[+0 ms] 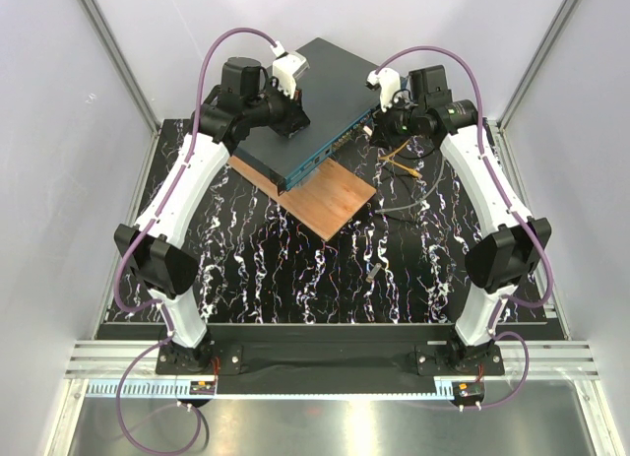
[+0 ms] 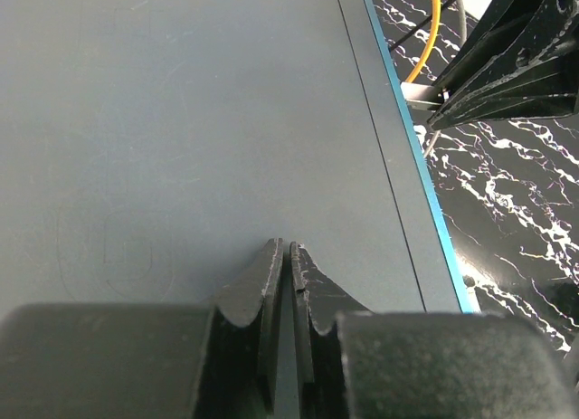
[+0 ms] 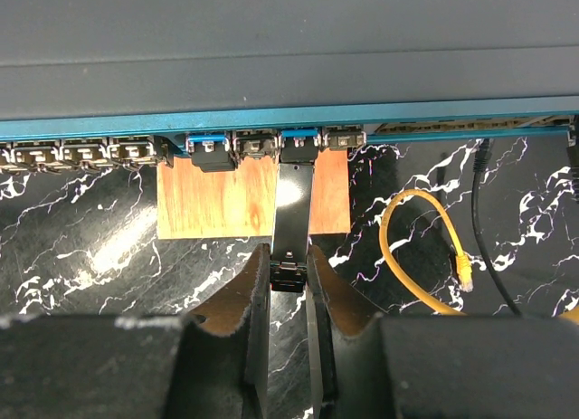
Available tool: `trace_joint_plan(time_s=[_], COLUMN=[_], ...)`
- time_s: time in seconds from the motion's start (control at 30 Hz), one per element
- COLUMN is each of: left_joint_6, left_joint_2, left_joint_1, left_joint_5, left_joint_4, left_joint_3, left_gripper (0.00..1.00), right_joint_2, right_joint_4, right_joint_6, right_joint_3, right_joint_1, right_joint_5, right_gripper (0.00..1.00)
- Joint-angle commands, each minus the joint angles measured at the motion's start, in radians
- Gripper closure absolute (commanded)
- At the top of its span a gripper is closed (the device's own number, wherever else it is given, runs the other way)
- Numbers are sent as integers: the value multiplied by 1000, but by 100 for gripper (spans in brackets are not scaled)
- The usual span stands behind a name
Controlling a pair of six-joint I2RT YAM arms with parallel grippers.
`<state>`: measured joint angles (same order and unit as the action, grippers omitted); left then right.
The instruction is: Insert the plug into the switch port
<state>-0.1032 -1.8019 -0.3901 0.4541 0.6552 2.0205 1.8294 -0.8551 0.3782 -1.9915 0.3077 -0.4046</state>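
Insertion step: plug (image 3: pixel 291 202) at the port (image 3: pixel 298 146).
The right gripper (image 3: pixel 289 270) clamps the plug, tip at the switch (image 3: pixel 271 39) front; the next move likely calls for a straight, level push. The left gripper (image 2: pixel 287 256), fingers together, sits on the switch top. A wooden board (image 3: pixel 217 202) lies beneath, on a black marbled table (image 3: pixel 90 247) between white walls (image 1: pixel 59 82).

Closed left end effector (image 2: pixel 287 249) over switch (image 2: pixel 181 120)
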Motion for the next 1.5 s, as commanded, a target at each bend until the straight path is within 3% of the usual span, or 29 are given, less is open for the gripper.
trace_joint_plan(time_s=[0.0,0.67,1.13,1.47], left_joint_6=[8,25,37,45], left_joint_2=[4,18,10,13], left_joint_1=[8,25,39,42], left_joint_5=[14,31,51,54], left_joint_4=[-19,-51,-58,-60], left_joint_3=[-9,-52,-46,-54], left_gripper=[88,88,88,88], right_joint_2=[14,77,80,125], right_joint_4=[-16,-41,-27,-7], right_joint_6=[31,28,68,64], right_joint_3=[-76,-224,-158,-201], right_joint_1=[33,51,50,50], right_joint_5=[-77,-95,-129,-157], right_gripper=[100,100,100,100])
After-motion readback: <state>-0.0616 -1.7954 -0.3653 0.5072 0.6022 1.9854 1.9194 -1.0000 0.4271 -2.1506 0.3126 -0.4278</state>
